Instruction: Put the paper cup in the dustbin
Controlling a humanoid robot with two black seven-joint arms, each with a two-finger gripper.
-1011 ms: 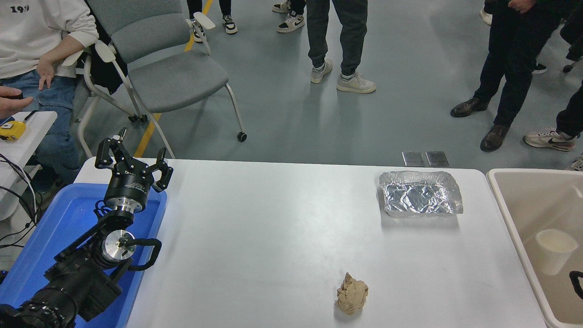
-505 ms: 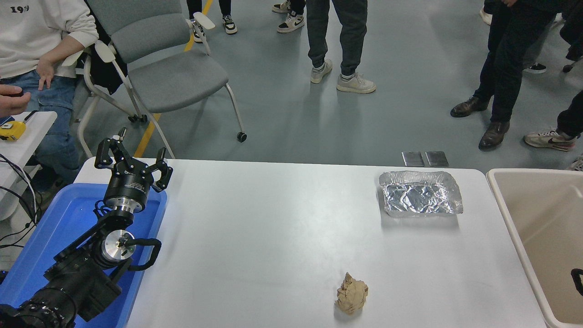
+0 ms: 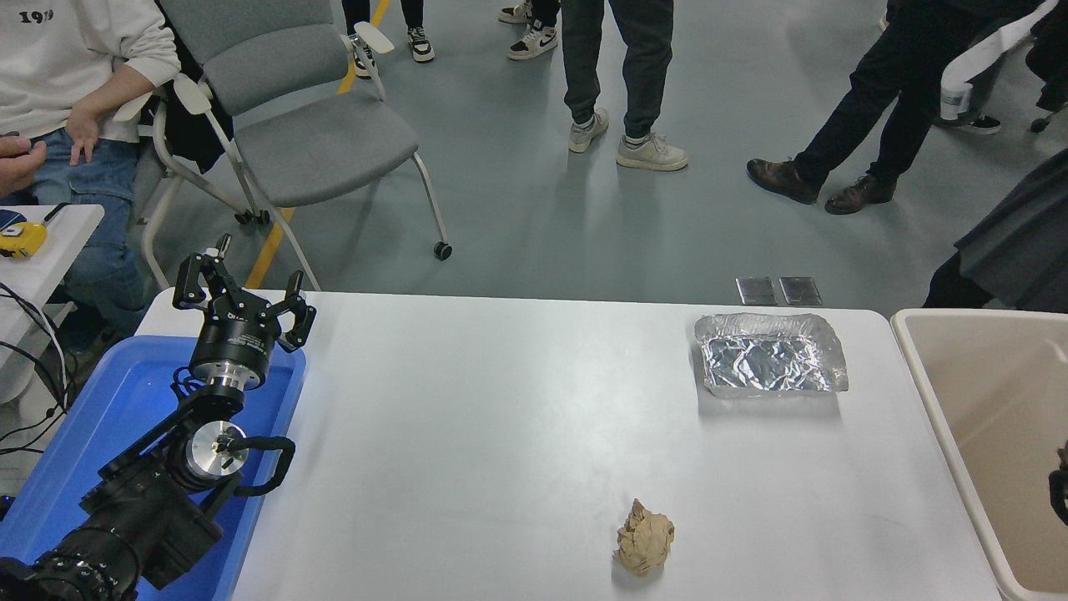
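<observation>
cup: paper cup not visible anywhere, so bearing from jaws, pointing and long axis untellable | dustbin far right, off table edge | right arm: dark sliver at right edge over bin, nearer arm, jaws state untellable | left gripper parked far left over blue tray, jaws open, holding nothing

You see a plain white rectangular table, a bright blue plastic tray at its left edge, a crinkled silver foil tray near its far right corner, a crumpled tan-brown paper ball by its near edge, and a smooth beige plastic dustbin past its right edge.
</observation>
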